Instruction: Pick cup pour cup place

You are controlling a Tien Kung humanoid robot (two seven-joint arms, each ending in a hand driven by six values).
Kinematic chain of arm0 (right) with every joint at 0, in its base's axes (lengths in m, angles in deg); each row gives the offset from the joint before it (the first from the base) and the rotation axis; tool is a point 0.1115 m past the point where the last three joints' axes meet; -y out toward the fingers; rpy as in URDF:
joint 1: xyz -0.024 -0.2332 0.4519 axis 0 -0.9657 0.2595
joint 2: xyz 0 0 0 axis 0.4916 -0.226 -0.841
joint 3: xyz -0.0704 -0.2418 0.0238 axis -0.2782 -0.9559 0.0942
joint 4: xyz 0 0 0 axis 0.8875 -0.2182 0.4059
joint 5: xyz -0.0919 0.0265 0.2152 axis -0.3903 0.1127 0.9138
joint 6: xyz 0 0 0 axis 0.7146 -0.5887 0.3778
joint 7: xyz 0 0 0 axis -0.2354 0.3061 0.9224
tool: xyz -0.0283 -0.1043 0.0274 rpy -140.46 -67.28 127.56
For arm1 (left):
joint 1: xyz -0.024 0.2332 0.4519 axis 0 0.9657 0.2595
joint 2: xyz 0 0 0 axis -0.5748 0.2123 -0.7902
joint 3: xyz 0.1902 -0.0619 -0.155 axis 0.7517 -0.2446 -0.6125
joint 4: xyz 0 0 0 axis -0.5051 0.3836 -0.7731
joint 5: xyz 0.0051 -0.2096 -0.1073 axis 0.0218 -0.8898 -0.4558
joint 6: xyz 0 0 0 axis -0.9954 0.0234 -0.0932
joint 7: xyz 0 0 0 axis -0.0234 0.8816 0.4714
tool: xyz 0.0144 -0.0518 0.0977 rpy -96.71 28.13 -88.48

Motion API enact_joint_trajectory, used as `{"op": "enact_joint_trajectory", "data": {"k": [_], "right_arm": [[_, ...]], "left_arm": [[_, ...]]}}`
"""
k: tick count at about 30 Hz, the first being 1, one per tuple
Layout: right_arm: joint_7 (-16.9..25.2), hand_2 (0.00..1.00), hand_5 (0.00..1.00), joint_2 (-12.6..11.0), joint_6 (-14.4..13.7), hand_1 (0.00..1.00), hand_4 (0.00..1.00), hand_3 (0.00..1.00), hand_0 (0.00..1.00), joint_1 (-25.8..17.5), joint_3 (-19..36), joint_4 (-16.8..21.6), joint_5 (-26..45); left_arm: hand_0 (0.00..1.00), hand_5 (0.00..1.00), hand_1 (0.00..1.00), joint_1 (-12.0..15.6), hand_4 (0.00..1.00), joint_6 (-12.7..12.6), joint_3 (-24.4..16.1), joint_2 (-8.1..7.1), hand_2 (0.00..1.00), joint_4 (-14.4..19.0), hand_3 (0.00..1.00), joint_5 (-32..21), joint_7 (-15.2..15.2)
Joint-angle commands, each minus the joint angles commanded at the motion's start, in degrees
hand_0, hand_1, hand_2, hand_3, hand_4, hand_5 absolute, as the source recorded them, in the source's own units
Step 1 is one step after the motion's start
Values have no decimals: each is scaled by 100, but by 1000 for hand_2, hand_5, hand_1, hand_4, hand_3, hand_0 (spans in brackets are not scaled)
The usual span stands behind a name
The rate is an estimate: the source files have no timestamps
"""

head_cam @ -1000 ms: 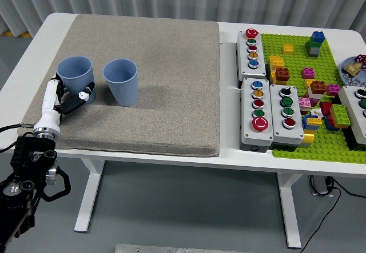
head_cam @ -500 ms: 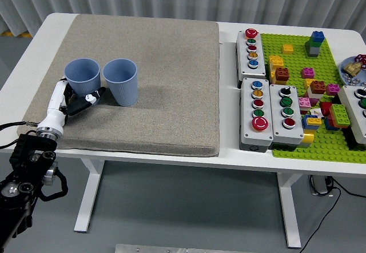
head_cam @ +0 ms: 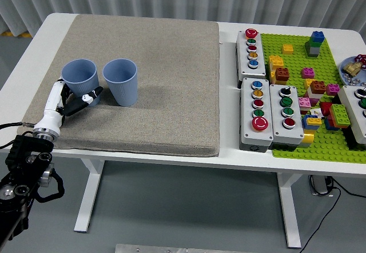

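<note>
At the mat's left edge, the left hand [head_cam: 77, 100] is letting go of the near cup [head_cam: 80, 79] low on its wall, fingers [head_cam: 88, 98] opening around its base. That cup is sitting upright, just beside the second cup [head_cam: 121, 81] that looks like the pour's target. Both are plain blue, tapered and open-topped; I cannot make out any contents on the grey mat [head_cam: 166, 64].

Button boxes [head_cam: 269, 113] beside brick-strewn green baseplate [head_cam: 303, 144]; dish [head_cam: 353, 72] contents unclear.
</note>
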Motion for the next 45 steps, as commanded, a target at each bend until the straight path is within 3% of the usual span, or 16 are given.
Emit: {"op": "enact_joint_trajectory", "data": {"k": [9, 18, 26, 33, 39, 45], "right_arm": [[-6, 756, 282, 2, 6, 703, 101, 609, 748, -31, 2, 0, -32], [-7, 756, 284, 4, 10, 704, 101, 609, 748, -70, 6, 0, -52], [-4, 756, 283, -2, 12, 702, 101, 609, 749, -63, 12, 0, -36], [-18, 756, 284, -4, 14, 702, 100, 608, 747, -75, 53, 0, -74], [-19, 756, 285, -8, 10, 703, 99, 609, 748, -68, 73, 0, -82], [-20, 756, 284, -14, -3, 702, 99, 609, 748, -55, 60, 0, -63]], "left_arm": [[799, 400, 831, 124, 983, 25, 20, -103, 998, 114, 998, 21, -40], [802, 403, 834, 452, 984, 44, -34, -269, 998, 410, 998, -7, -61], [803, 404, 837, 925, 984, 32, -150, -524, 998, 1020, 998, -37, -82], [801, 407, 834, 1203, 986, -7, -346, -601, 998, 1468, 998, -63, -72], [801, 413, 828, 1208, 987, -63, -646, -562, 998, 1701, 998, -143, -49], [802, 433, 830, 943, 986, 24, -1256, -587, 998, 2168, 998, -439, -53]]}}
